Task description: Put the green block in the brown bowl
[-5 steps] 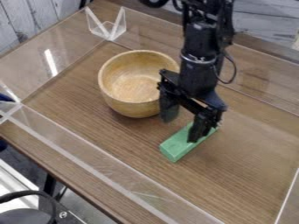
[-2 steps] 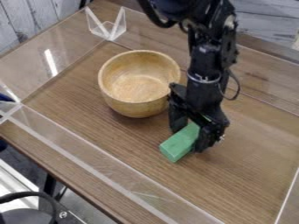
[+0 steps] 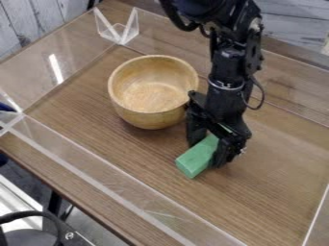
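I'm at the pick step: my black two-finger gripper (image 3: pixel 214 142) is down at the far end of the flat green rectangular block (image 3: pixel 197 159), fingers spread w/ the block's far end btwn them, no squeeze yet AFAICT. Block lies on the brown wooden table (image 3: pixel 106 163), approx 5 o'clock from the round tan wooden bowl (image 3: pixel 150 119). Next: close, check grip, lift, then carry twd 11 o'clock over the rim.

Black arm (image 3: pixel 226 72) on show here, matte dark from top to bottom! Chunky, blocky segments, narrow middle, knobbly joints. Thin black cable (image 3: pixel 259 88) looping out at side. Small pale glints dotted along dark housing. And fingers (image 3: pixel 197 127): black too, broad and angular. Finer markings too small to read.
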You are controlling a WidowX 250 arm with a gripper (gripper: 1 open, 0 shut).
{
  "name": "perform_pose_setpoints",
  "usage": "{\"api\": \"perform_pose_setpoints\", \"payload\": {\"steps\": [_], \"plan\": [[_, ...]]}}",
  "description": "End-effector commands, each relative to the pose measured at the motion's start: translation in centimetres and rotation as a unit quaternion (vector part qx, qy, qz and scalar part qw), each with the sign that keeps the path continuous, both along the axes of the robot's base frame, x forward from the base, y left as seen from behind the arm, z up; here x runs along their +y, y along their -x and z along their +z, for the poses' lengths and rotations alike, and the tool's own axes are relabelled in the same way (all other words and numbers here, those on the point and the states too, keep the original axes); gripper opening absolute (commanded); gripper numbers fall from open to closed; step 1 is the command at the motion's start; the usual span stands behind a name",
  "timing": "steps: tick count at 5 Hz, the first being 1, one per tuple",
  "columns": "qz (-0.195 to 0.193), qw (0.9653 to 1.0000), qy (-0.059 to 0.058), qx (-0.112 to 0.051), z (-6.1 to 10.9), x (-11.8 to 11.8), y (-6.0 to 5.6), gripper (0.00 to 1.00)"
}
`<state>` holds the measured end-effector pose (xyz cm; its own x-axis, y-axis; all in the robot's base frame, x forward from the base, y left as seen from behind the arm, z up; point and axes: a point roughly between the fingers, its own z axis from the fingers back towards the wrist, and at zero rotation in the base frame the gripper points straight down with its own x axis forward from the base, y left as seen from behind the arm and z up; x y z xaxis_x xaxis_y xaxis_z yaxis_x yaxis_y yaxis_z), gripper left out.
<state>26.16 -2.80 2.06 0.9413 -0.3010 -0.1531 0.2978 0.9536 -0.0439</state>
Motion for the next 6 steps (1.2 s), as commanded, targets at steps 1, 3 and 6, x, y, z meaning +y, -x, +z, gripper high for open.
{"api": "perform_pose_setpoints", "payload": {"steps": [1, 3, 6], "plan": [[-0.009, 0.9997, 0.011, -0.017, 0.4, 0.1, -1.1, 1.0], [-0.025, 0.9994, 0.014, -0.018, 0.2, 0.4, -0.5, 1.0], [-0.023, 0.9993, 0.03, 0.003, 0.1, 0.9, -0.3, 1.0]]}}
